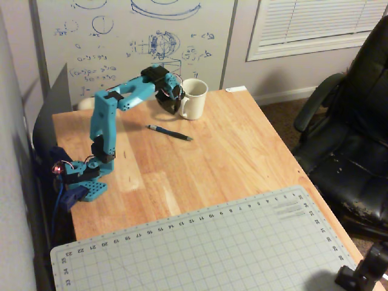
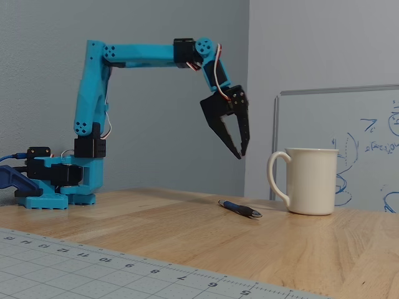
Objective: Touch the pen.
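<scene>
Pen [image 1: 169, 132], dark, lying flat on wooden desk [image 1: 242, 151], untouched.
Long axis diagonal in overhead view, running from upper left to lower right; lighter tip toward lower right, in front of white mug [image 1: 194, 98]. Hand [image 2: 240, 151] raised well above pen, fingers slightly parted, empty, tips pointing down.

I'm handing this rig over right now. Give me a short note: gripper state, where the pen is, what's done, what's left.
Gripper: empty, jaws slightly parted, raised in the air above the table, next to the mug.
Pen: flat on the table, in front of the mug in the overhead view, nothing touching it.
Done: no contact yet.
Left: lower the gripper onto the pen and touch it.
</scene>
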